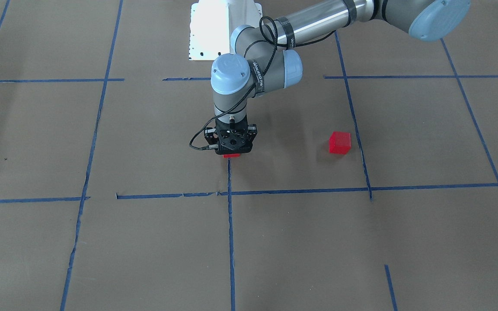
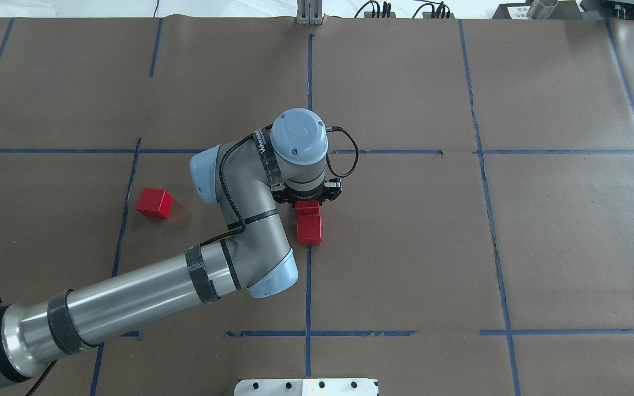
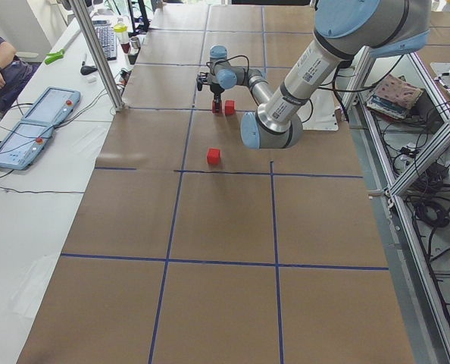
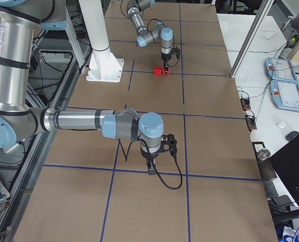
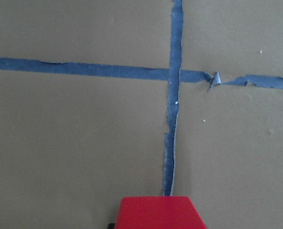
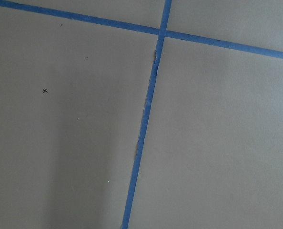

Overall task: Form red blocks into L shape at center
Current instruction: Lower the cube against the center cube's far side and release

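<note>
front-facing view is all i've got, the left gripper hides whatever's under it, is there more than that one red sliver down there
Observer: Yes. Overhead, a second red block lies on the centre blue tape line, right beside the block at the left gripper.
Operator: are those two touching
Observer: Overhead they look edge to edge along the line; I cannot make out a gap.
Operator: is that block by the gripper sitting on the line too
Observer: The left wrist view shows the block at the gripper with the tape line running straight out from under it.
Operator: where's the right arm
Observer: In the right-side view its gripper hangs well above the table, to the side of a grid crossing, far from the blocks.
</note>
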